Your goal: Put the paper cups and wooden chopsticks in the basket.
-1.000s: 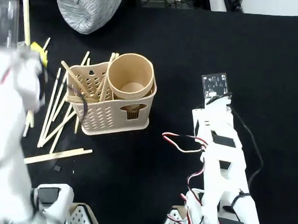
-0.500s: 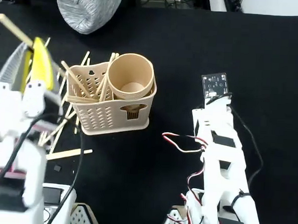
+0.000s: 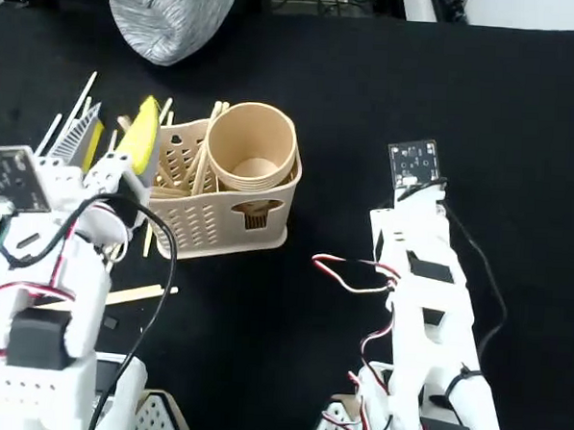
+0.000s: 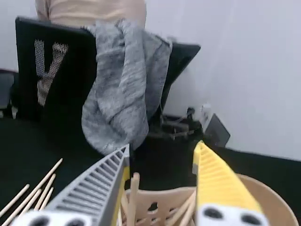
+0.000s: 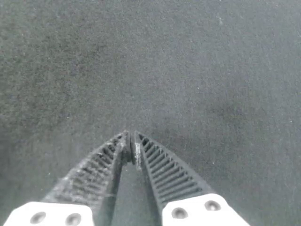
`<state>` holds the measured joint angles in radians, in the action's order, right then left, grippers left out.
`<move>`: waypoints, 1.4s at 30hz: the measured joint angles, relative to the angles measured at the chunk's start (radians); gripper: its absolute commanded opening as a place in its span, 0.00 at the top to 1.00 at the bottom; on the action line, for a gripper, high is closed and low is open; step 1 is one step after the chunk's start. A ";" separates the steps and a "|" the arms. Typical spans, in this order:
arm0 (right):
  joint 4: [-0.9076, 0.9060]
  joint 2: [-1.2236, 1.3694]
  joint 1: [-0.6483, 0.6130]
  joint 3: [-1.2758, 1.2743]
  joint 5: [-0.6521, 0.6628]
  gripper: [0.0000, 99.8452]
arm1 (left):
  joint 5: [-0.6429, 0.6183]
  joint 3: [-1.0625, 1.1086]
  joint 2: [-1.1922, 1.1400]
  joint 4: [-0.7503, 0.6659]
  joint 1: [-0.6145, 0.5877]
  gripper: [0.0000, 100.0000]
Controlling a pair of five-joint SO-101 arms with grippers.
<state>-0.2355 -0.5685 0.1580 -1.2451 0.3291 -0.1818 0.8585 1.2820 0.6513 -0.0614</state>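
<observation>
The left gripper (image 3: pixel 122 107) hangs over the perforated basket's (image 3: pixel 219 226) outer end, the one farther from the right arm. Its jaws stand wide apart and clamp nothing. In the left wrist view a chopstick end (image 4: pixel 135 188) rises between them, close to the grey jaw. Whether it touches that jaw I cannot tell.

The stacked paper cups (image 3: pixel 235 135) already sit upright in the basket's other compartment. Several wooden chopsticks (image 3: pixel 173 180) lean in the compartment under the jaws. More loose chopsticks (image 3: pixel 153 292) lie on the black tabletop just beside the basket.

The step in hand looks like letting a stick go into the basket and then fetching the next. To do it well, the arm should lift straight up before swinging aside, so the open jaws do not catch the sticks leaning out over the rim. For the next pick, one separate stick should be taken near its middle, with the jaws set across it.

The right gripper (image 5: pixel 130 141) is closed tip to tip on nothing, above bare tabletop well away from the basket.

No readable writing shows on the cups or the basket. Marks on the small circuit board (image 3: pixel 413 162) are too small to read.
</observation>
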 measured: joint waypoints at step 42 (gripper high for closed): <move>0.000 -0.002 0.000 -0.015 0.028 0.98 | 0.641 -1.809 -2.338 0.948 -0.450 0.97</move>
<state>-0.2355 -0.5700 0.1580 -1.2605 0.3567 0.4595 -0.9505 -1.0564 1.5996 -0.5109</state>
